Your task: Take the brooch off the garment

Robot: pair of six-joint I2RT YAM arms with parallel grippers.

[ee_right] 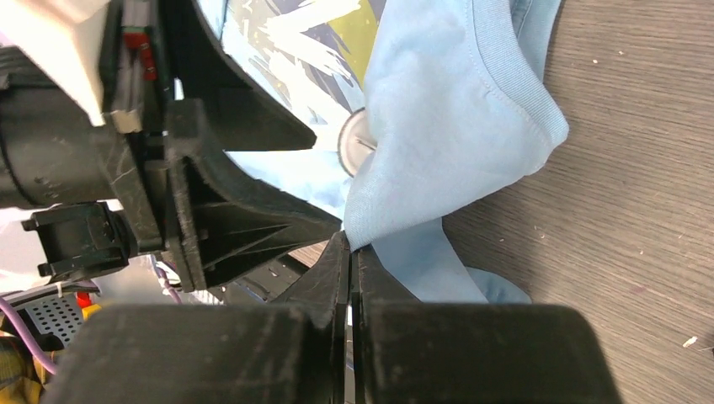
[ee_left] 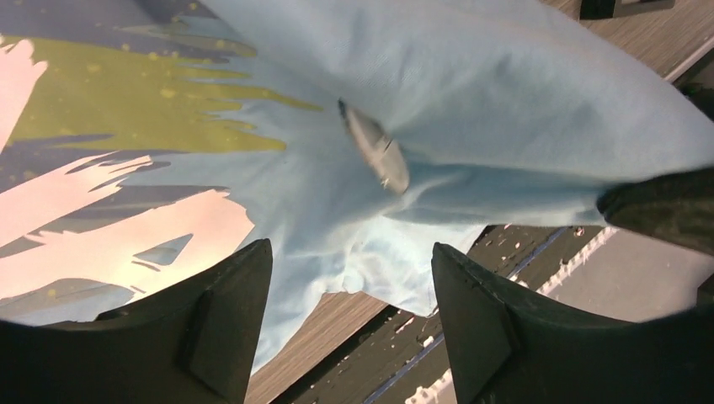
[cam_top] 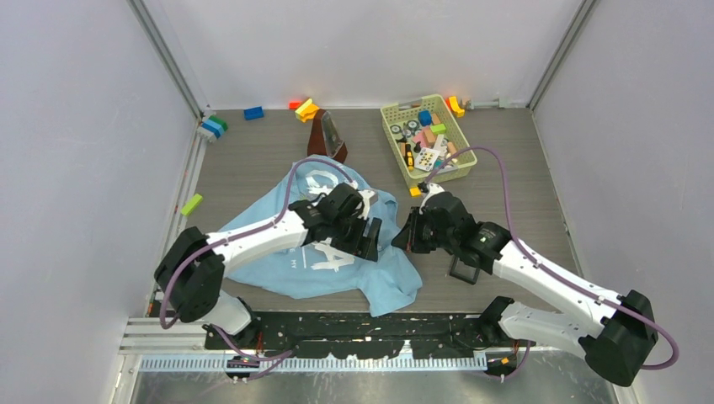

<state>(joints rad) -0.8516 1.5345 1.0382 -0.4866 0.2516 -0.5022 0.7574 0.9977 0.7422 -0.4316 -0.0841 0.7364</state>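
The garment [cam_top: 383,282] lies crumpled near the worktop's near edge, left of centre, its white print partly showing. The left gripper [cam_top: 368,234] is over the cloth's right part. The right gripper [cam_top: 407,236] reaches in just beside it (contact cannot be told from up here). A green basket [cam_top: 389,135] of toys stands toward the far right corner, and coloured blocks [cam_top: 306,109] lie along the far edge.

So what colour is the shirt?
The shirt is light blue, clearest in the left wrist view.

White arm links [cam_top: 261,237] with black joints [cam_top: 198,282], black wedge-shaped jaws, purple cables [cam_top: 503,181] along both arms.
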